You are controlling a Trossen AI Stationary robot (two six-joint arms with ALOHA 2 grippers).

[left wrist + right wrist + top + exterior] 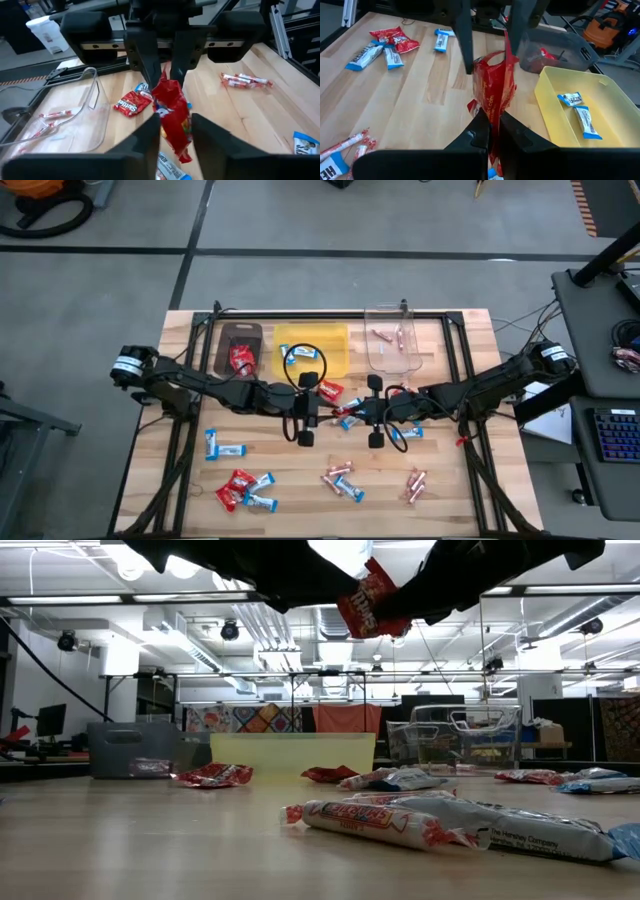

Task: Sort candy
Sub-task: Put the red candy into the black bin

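Right, handoff in mid-air over table centre. The right gripper (491, 125) is pinched tight on the lower edge of a red Skittles packet (494, 97), held up off the wood just in front of the yellow bin (555, 115). The left gripper (175, 132) straddles the same packet with its fingers part-way apart; I can't tell whether the pads are actually touching the wrapper.

Handling: the packet looks light, crinkly and floppy, with loose contents, so it'll sag and twist. The film is probably slippery. Best hold is likely the flat crimped seam, not the bulging middle.

Views: the low view shows the packet hanging well clear of the tabletop, which the overhead hides under the arms. The right wrist view shows two blue-and-white bars (577, 112) already in the yellow bin. The high view shows red packets in the brown bin (240, 350) and pink sticks in the clear bin (392, 340).
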